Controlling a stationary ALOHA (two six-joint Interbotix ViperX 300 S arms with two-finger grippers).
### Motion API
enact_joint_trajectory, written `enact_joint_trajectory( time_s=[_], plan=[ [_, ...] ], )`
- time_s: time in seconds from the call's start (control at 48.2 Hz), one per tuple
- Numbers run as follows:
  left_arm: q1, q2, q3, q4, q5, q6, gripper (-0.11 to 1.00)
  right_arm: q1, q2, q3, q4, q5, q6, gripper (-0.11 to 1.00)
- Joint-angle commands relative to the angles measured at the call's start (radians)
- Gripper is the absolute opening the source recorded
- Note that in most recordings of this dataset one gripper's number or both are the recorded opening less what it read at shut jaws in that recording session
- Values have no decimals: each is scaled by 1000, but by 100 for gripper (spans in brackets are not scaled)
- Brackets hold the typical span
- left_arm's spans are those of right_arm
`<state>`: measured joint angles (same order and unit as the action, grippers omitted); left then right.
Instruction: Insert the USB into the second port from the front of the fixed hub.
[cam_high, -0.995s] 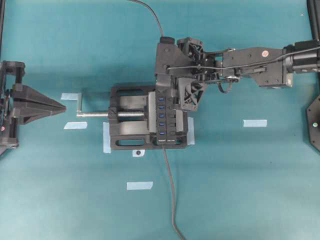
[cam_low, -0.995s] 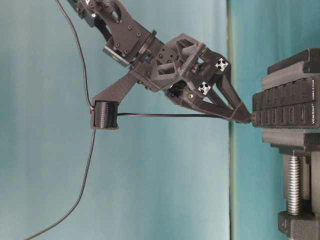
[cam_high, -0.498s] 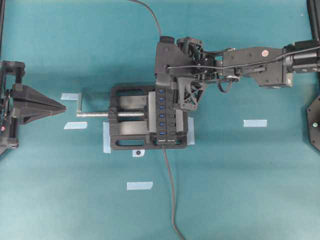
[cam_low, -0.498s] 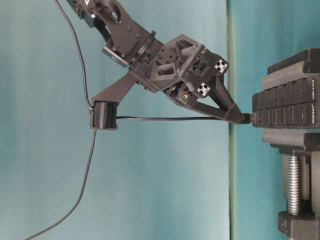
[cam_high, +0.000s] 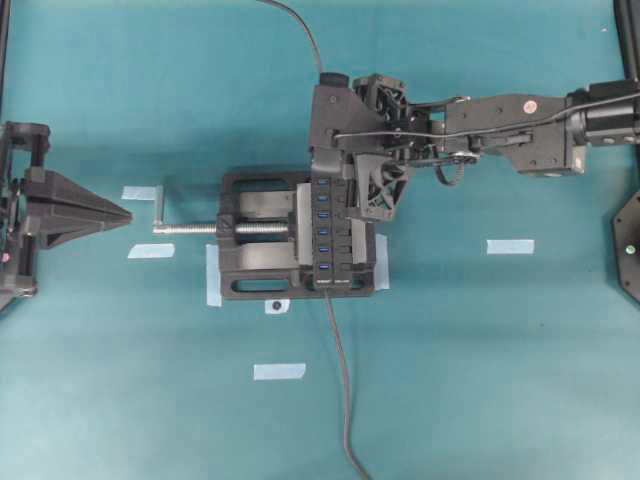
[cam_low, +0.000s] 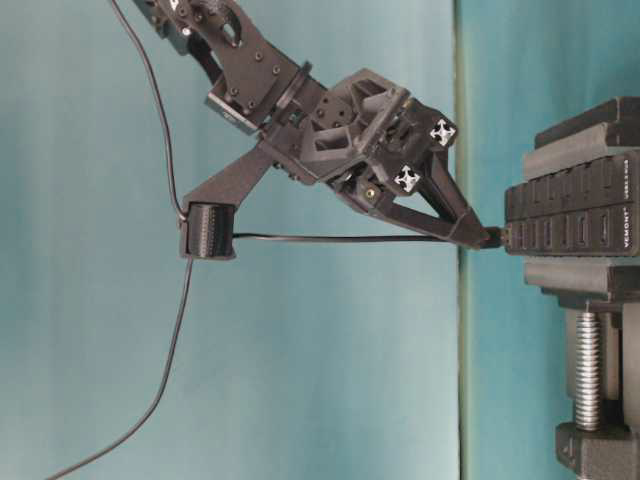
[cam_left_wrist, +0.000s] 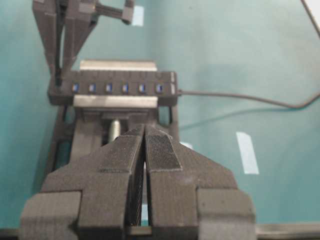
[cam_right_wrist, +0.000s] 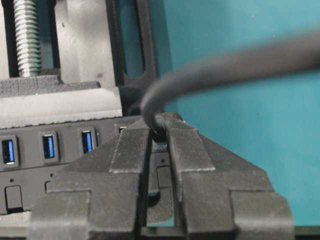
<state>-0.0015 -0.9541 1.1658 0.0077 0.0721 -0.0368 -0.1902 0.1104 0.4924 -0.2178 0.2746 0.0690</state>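
The right claw (cam_right_wrist: 159, 142) is pinched shut on the USB (cam_low: 492, 238), which touches the face of the fixed hub (cam_high: 325, 232) at its far end, above the vise (cam_high: 255, 250). I judge the insertion step is in hand; the next move calls for checking the port, then pushing straight. The left claw (cam_left_wrist: 145, 150) rests closed, well apart, with bare worktop (cam_high: 480, 380) all around
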Motion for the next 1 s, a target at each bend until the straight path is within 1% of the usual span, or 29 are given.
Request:
enact_joint_trajectory(
  time_s=[0.0,0.124,0.332,0.456,0.58,0.684,0.871,0.974],
  plan=[
    [0,5,-21,3,-5,-2,0,8,-32,-35,3,-5,5,7],
    [0,5,-21,3,-5,-2,0,11,-55,-54,5,15,5,6],
    [-2,3,-21,3,-5,-2,0,38,-97,-80,9,94,6,6],
    [-2,0,-21,3,-5,-2,0,61,-110,-83,32,126,6,6],
    [-2,-5,-20,3,-3,-2,0,86,-126,-84,64,133,8,6],
    [-2,-12,-20,3,-3,-2,0,101,-140,-84,75,135,29,6],
    [-2,-18,-18,3,3,-2,0,127,-164,-78,75,135,81,6],
    [-2,-20,-20,2,5,-2,0,137,-169,-72,74,135,94,6]
  ],
)
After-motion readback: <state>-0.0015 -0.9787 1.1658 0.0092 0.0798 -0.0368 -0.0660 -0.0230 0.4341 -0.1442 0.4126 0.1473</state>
